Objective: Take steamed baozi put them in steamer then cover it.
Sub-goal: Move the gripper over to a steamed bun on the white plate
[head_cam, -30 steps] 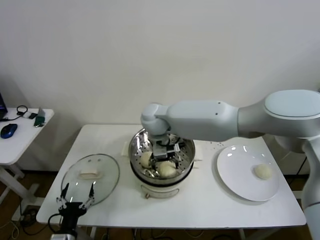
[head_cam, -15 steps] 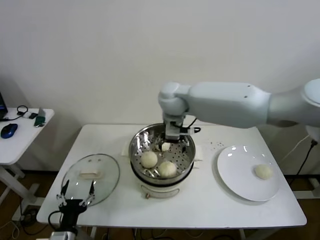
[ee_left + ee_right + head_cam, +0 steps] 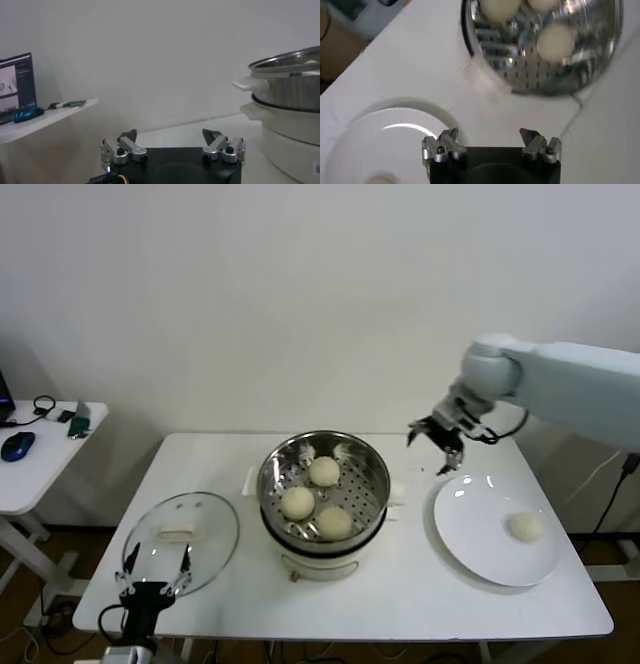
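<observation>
Your right gripper (image 3: 437,441) hangs wide open and empty above the desk's (image 3: 420,584) far edge, between the steamer (image 3: 324,489) and plate (image 3: 470,529). Three steamed baozi (image 3: 323,471) sit in the steamer; your left gripper (image 3: 152,580), open too, waits at the near left corner.

Right gripper (image 3: 437,442) left the steamer (image 3: 323,489), now raised between it and the plate (image 3: 470,534), jaws open, empty. Third baozi (image 3: 323,471) now visible in the basket.
</observation>
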### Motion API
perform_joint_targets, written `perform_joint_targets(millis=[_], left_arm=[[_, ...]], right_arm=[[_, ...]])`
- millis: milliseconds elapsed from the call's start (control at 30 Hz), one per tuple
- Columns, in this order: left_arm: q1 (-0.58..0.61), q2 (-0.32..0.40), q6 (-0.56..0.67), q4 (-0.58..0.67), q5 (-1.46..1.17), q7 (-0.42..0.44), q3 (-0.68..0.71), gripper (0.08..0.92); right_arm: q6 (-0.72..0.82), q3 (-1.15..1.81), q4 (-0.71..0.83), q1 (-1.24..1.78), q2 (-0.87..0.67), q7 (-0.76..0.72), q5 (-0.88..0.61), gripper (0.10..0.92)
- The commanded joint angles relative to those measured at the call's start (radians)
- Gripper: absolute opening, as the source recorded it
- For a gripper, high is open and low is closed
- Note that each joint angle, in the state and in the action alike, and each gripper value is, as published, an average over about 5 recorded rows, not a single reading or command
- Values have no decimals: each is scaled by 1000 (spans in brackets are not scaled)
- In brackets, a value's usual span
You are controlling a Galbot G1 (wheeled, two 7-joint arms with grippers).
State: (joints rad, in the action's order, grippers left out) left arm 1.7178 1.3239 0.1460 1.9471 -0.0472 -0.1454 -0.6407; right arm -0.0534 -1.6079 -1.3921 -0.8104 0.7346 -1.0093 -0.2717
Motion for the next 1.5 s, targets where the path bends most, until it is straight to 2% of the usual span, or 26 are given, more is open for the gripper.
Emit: perform_joint_targets(millis=[33,267,500,767,1500], left_arm=[[0,1,-2,-3,2,-4,0,823],[6,8,-8,1,17,-5,4,823],[6,16,-9,-3,21,4,2,823],[3,27,-24,-6,42,-3,2,823],[-1,32,-32,-3,51,-4,5,823]], right_arm=[[173,52,40,170,-339,76,59,823],[123,363,170,529,-382,18,288,823],[91,584,305,753,-325,-1,335,823],[48,696,473,819,-203,-29,388,823],[41,719,616,810,-18,-59,382,823]])
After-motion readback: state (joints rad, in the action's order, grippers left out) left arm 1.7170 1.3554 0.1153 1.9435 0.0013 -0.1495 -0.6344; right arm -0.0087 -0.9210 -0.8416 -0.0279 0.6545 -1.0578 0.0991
